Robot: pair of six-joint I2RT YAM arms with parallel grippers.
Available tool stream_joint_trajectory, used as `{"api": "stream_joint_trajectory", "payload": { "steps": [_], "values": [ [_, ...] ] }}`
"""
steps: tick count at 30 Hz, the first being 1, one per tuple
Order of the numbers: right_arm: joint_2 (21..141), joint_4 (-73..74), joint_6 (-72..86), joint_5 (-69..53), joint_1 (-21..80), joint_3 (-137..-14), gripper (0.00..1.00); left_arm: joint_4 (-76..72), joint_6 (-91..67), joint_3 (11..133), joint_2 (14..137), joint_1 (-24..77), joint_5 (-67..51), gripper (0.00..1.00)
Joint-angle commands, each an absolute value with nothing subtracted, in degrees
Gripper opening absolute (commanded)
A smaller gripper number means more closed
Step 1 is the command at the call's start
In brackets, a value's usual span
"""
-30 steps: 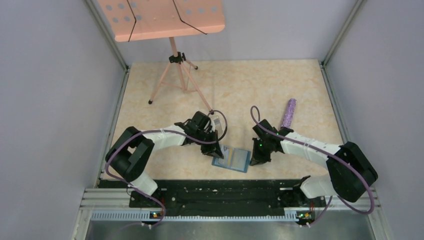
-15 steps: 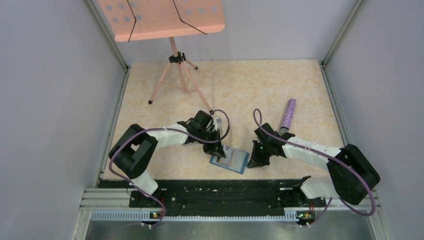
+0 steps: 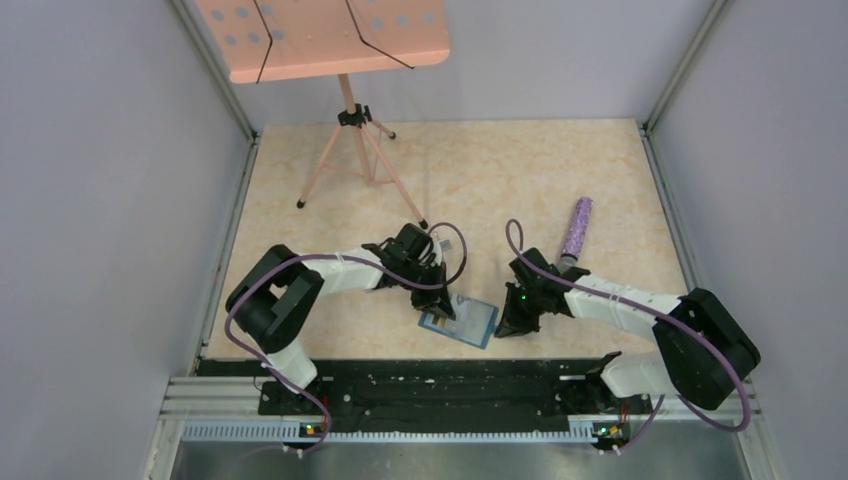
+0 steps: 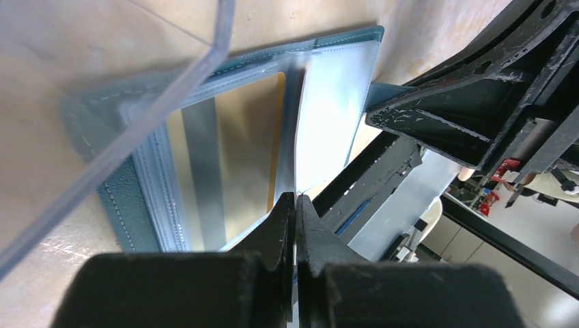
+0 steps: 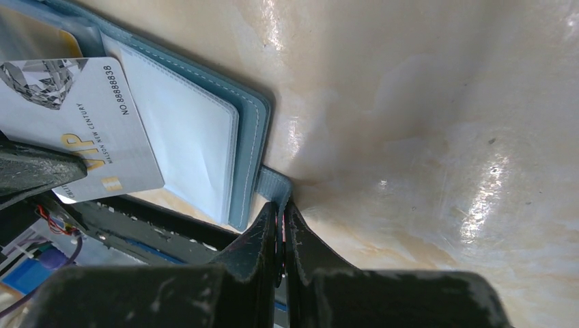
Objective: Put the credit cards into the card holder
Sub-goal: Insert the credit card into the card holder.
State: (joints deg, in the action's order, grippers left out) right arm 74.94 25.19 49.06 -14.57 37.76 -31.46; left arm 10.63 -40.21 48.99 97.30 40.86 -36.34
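Well behind the wallet (image 3: 478, 322) and to its left, a pink music stand (image 3: 345, 120) stands on the table (image 3: 500, 170).

At the wallet's left half, the left gripper (image 4: 295, 199) has its fingers pressed together on the edge of a pale grey card (image 5: 75, 130), printed face up. The card lies over the wallet's middle. Its long axis seems to run across the wallet, along the fold, but the wrist views are steep, and I cannot tell whether its far edge sits in a slot.

A clear plastic edge (image 4: 164, 102) crosses the left wrist view above the wallet's left end. Below it, a gold card (image 4: 232, 157) sits in the left inside pocket, its long axis also along the fold.

The wallet lies open and flat, inside up, close to the arms' bases. Its long axis runs left to right, with the right end a little nearer the bases. Its tab (image 5: 273, 183) points right, off the right edge.

There the right gripper (image 5: 281, 205) is closed tight on the tab, fingertips down at the table.

A purple tube (image 3: 577, 226) lies right of and behind the wallet, well apart, its long axis pointing away from the bases.
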Motion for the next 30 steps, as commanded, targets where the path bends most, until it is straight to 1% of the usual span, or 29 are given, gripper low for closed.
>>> {"api": "stream_joint_trajectory", "payload": {
  "steps": [1,6,20,30],
  "values": [
    [73.57,24.59,47.72,-14.09,38.41,-31.09,0.0,12.88,-37.18,50.62,96.23,41.06,-33.22,0.0],
    [73.96,24.7,47.08,-14.06,38.41,-31.01,0.0,16.73,-34.75,52.83,95.94,41.0,-29.99,0.0],
    [73.03,24.99,46.64,-14.3,38.42,-30.09,0.0,16.0,-34.86,53.21,96.37,40.96,-28.87,0.0],
    [73.79,24.48,46.4,-14.41,38.41,-30.45,0.0,14.74,-35.41,53.2,98.83,42.13,-31.81,0.0]
  ]
}}
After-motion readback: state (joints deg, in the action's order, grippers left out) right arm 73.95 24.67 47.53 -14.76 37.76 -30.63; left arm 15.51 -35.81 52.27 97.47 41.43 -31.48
